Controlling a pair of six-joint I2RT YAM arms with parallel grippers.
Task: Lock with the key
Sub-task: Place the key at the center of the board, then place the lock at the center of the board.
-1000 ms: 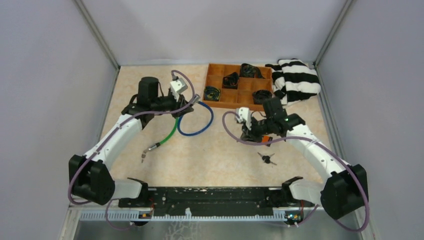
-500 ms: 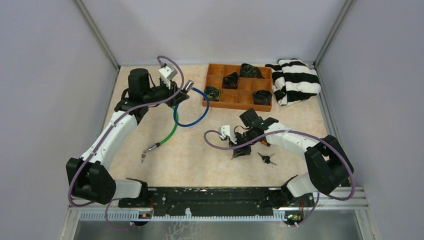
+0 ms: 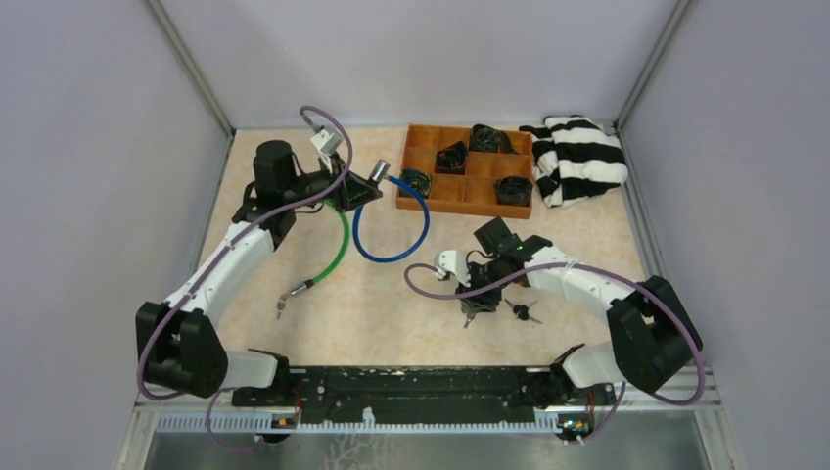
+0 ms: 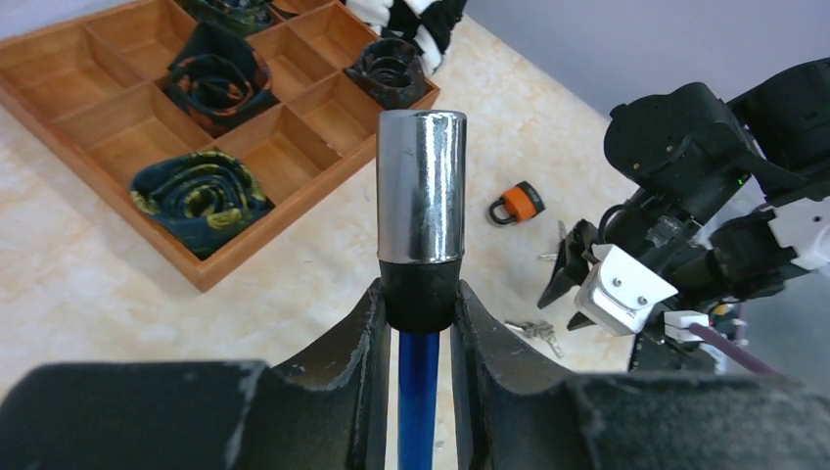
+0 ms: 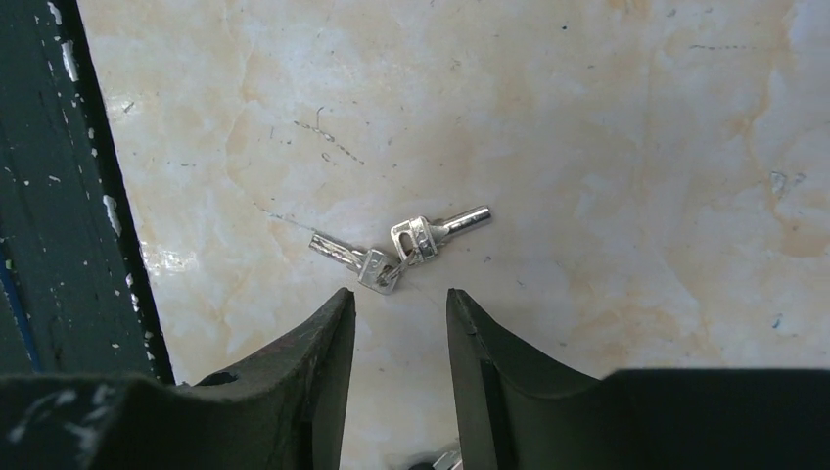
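Right fingers (image 5: pixel 303 362) have dropped nearer than the orange wooden compartment tray (image 3: pixel 460 208) and parted, empty, above the small silver ringed keys (image 5: pixel 399 253) | left fingers (image 4: pixel 343 387) clamp the chrome-capped blue cable lock (image 4: pixel 421 186) left of the tray | keys just let go, right hand moving away looks next

Beige marbled table (image 3: pixel 411 294), top surface: wooden compartment tray (image 3: pixel 460 208) at the far edge, striped cloth (image 3: pixel 582 162) just beside it on the right, green-and-blue cable (image 3: pixel 339 253) trailing across the left half, small orange padlock (image 4: pixel 517 203) and a bunch of silver keys (image 5: pixel 401 250) lying right of centre.
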